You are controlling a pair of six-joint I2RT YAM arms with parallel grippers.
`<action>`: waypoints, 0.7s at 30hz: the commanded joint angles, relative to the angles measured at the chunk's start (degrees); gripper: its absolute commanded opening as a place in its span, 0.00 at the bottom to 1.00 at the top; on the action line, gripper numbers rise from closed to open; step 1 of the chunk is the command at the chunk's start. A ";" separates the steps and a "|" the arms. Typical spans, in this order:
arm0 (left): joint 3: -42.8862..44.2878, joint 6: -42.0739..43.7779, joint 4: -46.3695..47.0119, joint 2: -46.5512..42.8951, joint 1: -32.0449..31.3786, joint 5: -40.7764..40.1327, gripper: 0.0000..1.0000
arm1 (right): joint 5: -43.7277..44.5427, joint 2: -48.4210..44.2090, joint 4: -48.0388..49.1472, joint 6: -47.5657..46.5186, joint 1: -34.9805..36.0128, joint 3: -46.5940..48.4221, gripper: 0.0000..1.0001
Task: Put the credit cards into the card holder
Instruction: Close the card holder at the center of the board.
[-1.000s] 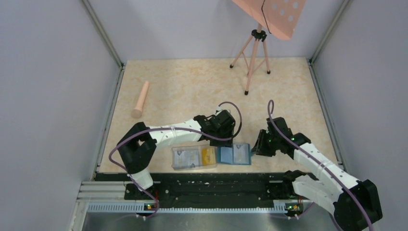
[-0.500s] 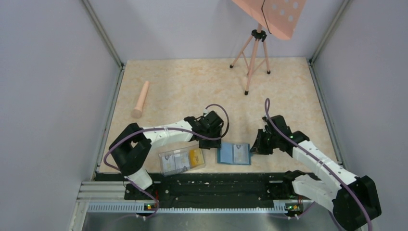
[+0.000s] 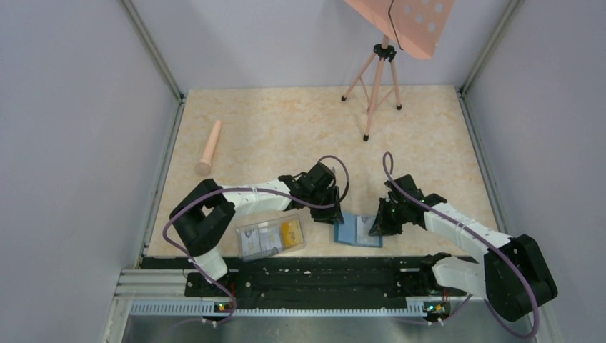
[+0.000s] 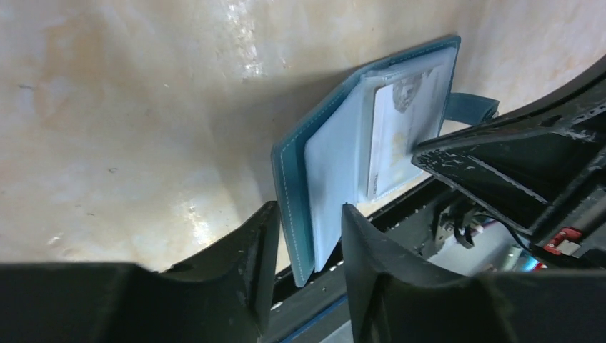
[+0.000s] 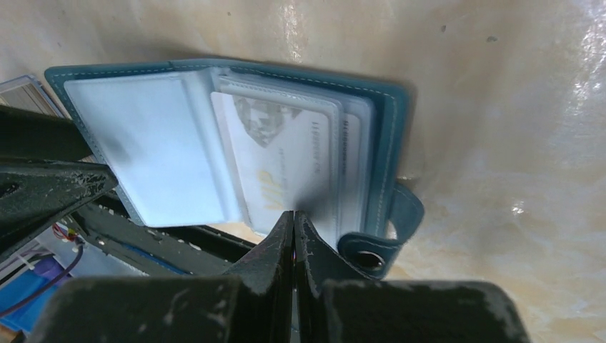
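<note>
Beige table (image 3: 286, 128), front edge: my right gripper (image 5: 294, 218) is pressed closed against a pale card (image 5: 286, 157) sitting in the open card holder (image 5: 157, 143). My left gripper (image 4: 309, 211), narrowly parted, straddles its cover edge. I judge this the seating step; next, nudge the card fully home.

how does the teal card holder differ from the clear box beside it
The card holder is opaque teal; the clear box is see-through. The card holder lies opened like a book, a pale card showing in a pocket; the clear box holds pale cards and a yellow card. Both lie flat near the table's front edge.
</note>
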 commanded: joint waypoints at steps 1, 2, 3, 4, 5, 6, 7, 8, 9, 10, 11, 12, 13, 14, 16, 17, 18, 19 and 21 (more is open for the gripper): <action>-0.84 -1.27 4.53 -3.06 -0.14 2.55 0.36 | 0.56 0.20 2.02 0.03 -0.07 0.38 0.00; -0.59 -1.21 3.45 -3.12 -0.14 1.72 0.30 | 0.40 0.12 1.95 -0.04 -0.12 0.49 0.00; -0.03 -1.01 1.66 -2.78 -0.14 0.48 0.24 | 0.31 -0.03 1.99 -0.11 -0.06 0.72 0.00; 0.55 -0.56 0.05 -2.32 -0.14 -0.28 0.19 | 0.11 -0.11 1.95 -0.19 -0.10 0.85 0.00; 0.99 -0.15 -1.02 -1.86 -0.14 -0.65 0.13 | -0.15 -0.34 1.96 -0.35 -0.08 1.05 0.00; 1.35 0.21 -1.93 -1.35 -0.20 -1.05 0.09 | -0.41 -0.55 1.87 -0.44 -0.12 1.29 0.00; 1.57 0.36 -2.57 -0.93 -0.22 -1.01 0.05 | -0.66 -0.73 1.79 -0.53 -0.10 1.52 0.00; 1.75 0.66 -2.88 -0.72 -0.22 -0.98 0.00 | -0.93 -1.03 1.56 -0.69 -0.10 1.85 0.00; 1.85 0.86 -3.16 -0.69 -0.22 -0.99 0.00 | -1.35 -1.35 1.32 -0.90 -0.04 2.18 0.00; 1.90 1.03 -3.35 -0.73 -0.23 -1.10 0.00 | -1.52 -1.73 1.02 -1.07 -0.07 2.60 0.00; 2.01 1.18 -3.67 -0.83 -0.26 -1.22 0.00 | -1.51 -2.20 0.54 -1.23 -0.09 2.89 0.00; 2.18 1.41 -4.08 -0.85 -0.23 -1.36 0.00 | -1.34 -2.81 0.03 -1.22 -0.06 3.31 0.00; 2.43 1.67 -4.34 -1.07 -0.22 -1.46 0.00 | -1.16 -3.46 -0.53 -1.22 -0.12 3.73 0.00; 2.66 2.10 -4.83 -1.26 -0.27 -1.40 0.00 | -0.74 -4.24 -1.05 -1.05 -0.08 4.00 0.00; 3.42 2.75 -6.55 -1.68 -0.22 -1.95 0.00 | -0.01 -5.78 -2.48 -0.46 -0.06 4.80 0.00; 3.93 3.24 -7.85 -1.91 -0.22 -2.53 0.00 | 0.35 -6.55 -3.06 0.07 -0.10 5.13 0.00; 4.52 3.78 -9.16 -2.31 -0.22 -3.20 0.00 | 0.68 -7.13 -3.85 0.31 -0.12 5.64 0.00; 5.40 4.40 -10.91 -2.61 -0.22 -4.03 0.00 | 1.06 -7.56 -5.08 0.49 -0.11 6.52 0.00; 7.40 6.13 -15.22 -3.07 -0.22 -6.67 0.00 | 2.06 -8.18 -7.20 0.63 -0.07 8.24 0.00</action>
